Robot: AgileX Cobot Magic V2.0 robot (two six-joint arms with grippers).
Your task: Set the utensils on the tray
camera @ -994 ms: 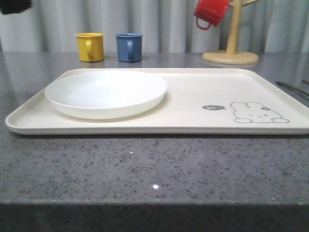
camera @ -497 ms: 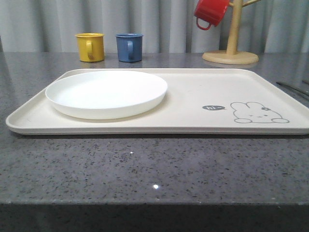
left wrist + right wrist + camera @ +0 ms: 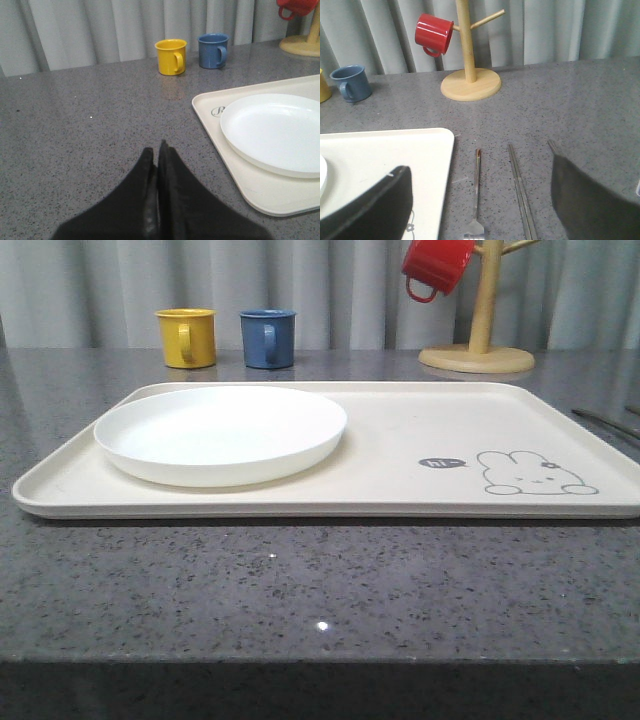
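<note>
The cream tray [image 3: 400, 440] lies across the table's middle, with the white plate [image 3: 220, 432] on its left half. In the right wrist view, my right gripper [image 3: 479, 169] stands open above the table just right of the tray [image 3: 385, 155]. Below it lie the fork [image 3: 477, 182] and the chopsticks [image 3: 519, 185]. The tip of another silver handle [image 3: 551, 145] peeks out behind the right finger. Slim cutlery [image 3: 598, 421] shows at the front view's right edge. My left gripper [image 3: 156, 150] is shut and empty over bare table, left of the tray [image 3: 210, 117] and plate [image 3: 275, 130].
A yellow mug [image 3: 187, 337] and a blue mug [image 3: 267, 337] stand behind the tray. A wooden mug tree [image 3: 478, 350] with a red mug [image 3: 436, 265] hanging on it stands at the back right. The grey stone table [image 3: 320, 590] is bare in front.
A dark piece of arm at the front view's top left corner has gone out of sight. The tray and plate have not moved.
</note>
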